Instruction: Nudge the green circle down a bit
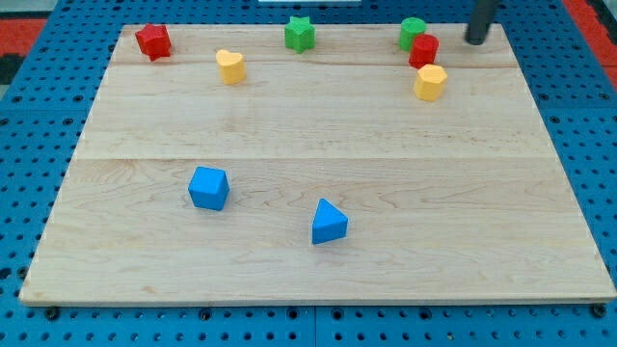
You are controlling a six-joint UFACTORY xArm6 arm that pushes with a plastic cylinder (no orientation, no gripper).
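The green circle (412, 31) stands near the view's top right edge of the wooden board (318, 154). A red cylinder (423, 49) touches it just below and to the right. A yellow hexagon block (430, 82) sits below the red one. My tip (476, 40) is at the view's top right, to the right of the green circle and apart from it, with the red cylinder's top roughly level with it.
A green star (300, 34) is at the top middle, a red star (153, 41) at the top left, a yellow heart (230, 66) to its right and a little lower. A blue cube (208, 187) and a blue triangular block (328, 223) lie lower down.
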